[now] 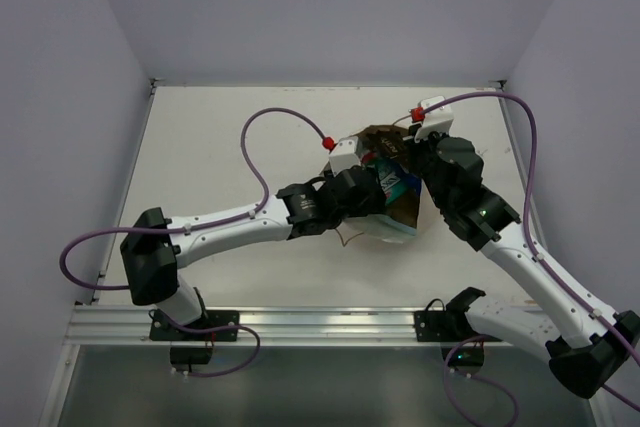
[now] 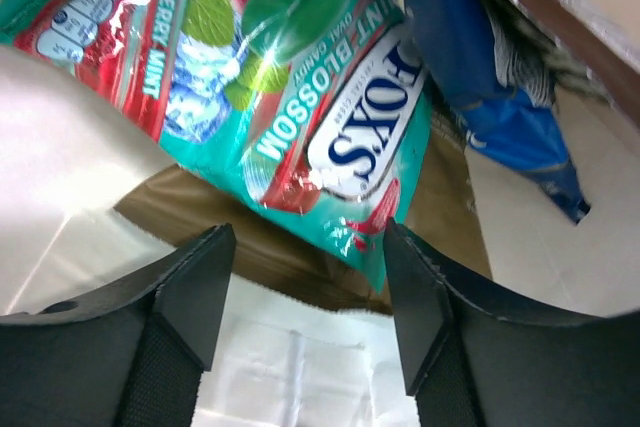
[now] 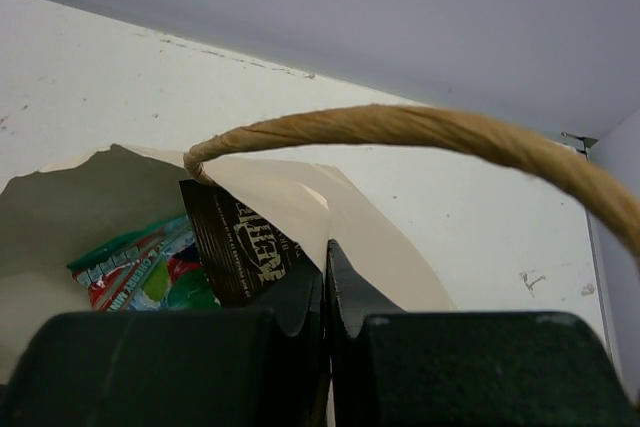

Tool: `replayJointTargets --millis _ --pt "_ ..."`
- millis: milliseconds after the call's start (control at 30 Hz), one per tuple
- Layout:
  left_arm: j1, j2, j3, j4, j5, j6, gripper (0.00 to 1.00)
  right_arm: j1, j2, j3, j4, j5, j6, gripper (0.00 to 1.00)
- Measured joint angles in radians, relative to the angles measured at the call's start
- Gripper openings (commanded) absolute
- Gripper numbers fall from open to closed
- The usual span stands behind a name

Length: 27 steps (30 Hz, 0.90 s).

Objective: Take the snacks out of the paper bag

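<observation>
paper bag (image 1: pixel 400 219) lies at 3 o'clock of table (image 1: pixel 200 147) centre. your left gripper (image 2: pixel 305 237) has fingers apart at its mouth, green-red packet (image 2: pixel 300 97) at their 12 o'clock. your right gripper (image 3: pixel 325 259) is pinched together on the bag's rim.

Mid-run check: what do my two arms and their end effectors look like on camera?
The left arm and right arm have white links and black joints. A purple cable with a red fitting loops to each wrist. Left end effector and right end effector have black wedge-shaped fingers.
</observation>
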<state>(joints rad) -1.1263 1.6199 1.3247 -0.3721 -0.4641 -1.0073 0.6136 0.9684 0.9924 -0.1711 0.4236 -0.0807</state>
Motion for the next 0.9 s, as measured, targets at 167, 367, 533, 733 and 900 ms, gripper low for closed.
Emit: replayJointTargets --millis 167,367,533,733,900 --pt "0.035 0.0 -0.007 0.026 0.009 -0.03 0.6 0.0 0.0 0.0 0.0 0.0 0.002 0.0" --pt "0.052 0.003 -0.011 0.061 0.011 -0.04 0.59 0.0 -0.001 -0.003 0.0 0.0 0.005 0.0" --pt "0.055 0.026 -0.011 0.072 0.02 -0.053 0.59 0.0 -0.003 -0.006 0.0 -0.001 0.012 0.0" --pt "0.058 0.035 -0.016 0.078 0.056 -0.077 0.74 0.001 -0.016 -0.015 0.0 -0.015 0.013 0.0" --pt "0.058 0.022 -0.047 0.103 0.07 -0.093 0.73 0.002 -0.02 -0.02 0.001 -0.023 0.014 0.0"
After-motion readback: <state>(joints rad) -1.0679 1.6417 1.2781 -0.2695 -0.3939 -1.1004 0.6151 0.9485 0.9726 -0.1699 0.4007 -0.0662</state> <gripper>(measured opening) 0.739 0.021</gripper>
